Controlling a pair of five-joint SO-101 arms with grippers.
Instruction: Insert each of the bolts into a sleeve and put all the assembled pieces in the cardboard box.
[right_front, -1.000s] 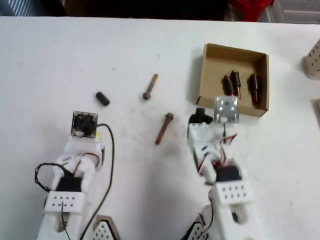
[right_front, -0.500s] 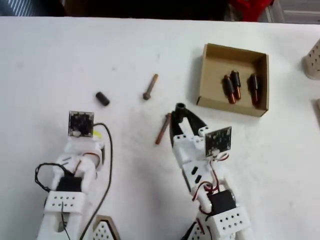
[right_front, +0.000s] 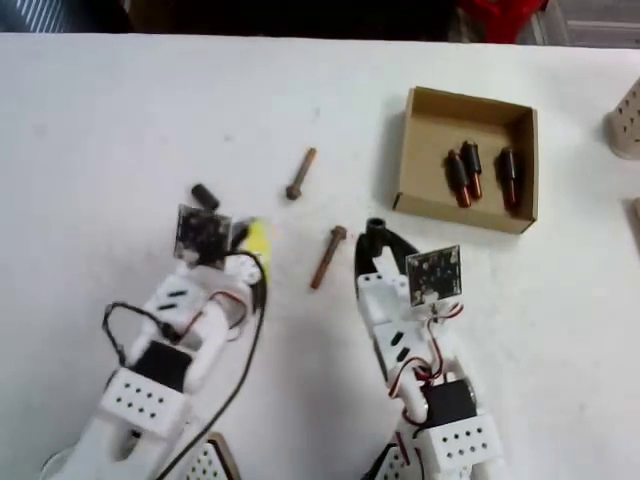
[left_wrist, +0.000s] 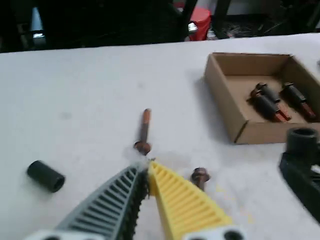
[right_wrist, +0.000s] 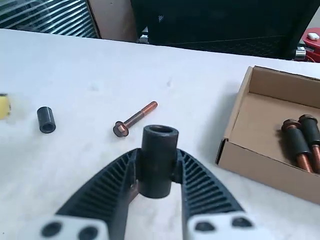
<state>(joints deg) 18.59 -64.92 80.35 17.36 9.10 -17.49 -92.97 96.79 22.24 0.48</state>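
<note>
Tabletop (right_front: 120, 100) white, dark room (left_wrist: 100, 20) behind — right gripper (right_front: 378, 243) clamps sleeve (right_wrist: 160, 155), left gripper (left_wrist: 145, 170) closed, empty.

left gripper (right_front: 250, 237) advanced, right gripper (right_front: 376, 236) nudged right

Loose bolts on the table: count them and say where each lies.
2. The far bolt lies mid-table, left of the cardboard box; the near bolt lies beside the right gripper.
</note>
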